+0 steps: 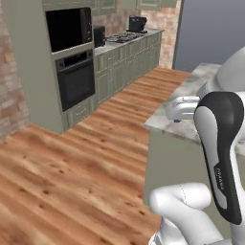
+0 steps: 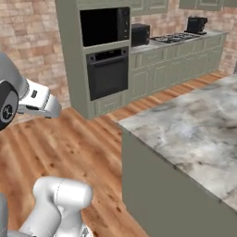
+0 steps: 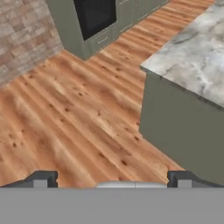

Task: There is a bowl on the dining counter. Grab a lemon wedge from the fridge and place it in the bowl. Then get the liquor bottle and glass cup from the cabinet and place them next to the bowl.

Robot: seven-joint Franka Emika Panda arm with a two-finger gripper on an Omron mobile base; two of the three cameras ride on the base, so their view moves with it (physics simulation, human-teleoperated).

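The dining counter's marble top (image 2: 194,134) ends in a corner to my right, over a sage-green base; it also shows as the counter (image 1: 191,86) and the counter (image 3: 197,57). In the hand view my gripper (image 3: 111,179) hangs open over the wood floor beside that corner, with nothing between its wide-apart fingertips (image 3: 41,178). Shut sage-green wall cabinet doors (image 2: 148,3) line the top edge; I cannot tell which is the task's cabinet. The bowl, lemon wedge, fridge, liquor bottle and glass cup are out of view.
A sage-green oven tower (image 1: 74,79) with a black microwave (image 1: 69,28) stands across the wood floor (image 1: 72,172). Beyond it runs a base counter with a stove (image 1: 123,37) and a black coffee machine (image 1: 137,23). A brick wall (image 2: 32,41) is at the left.
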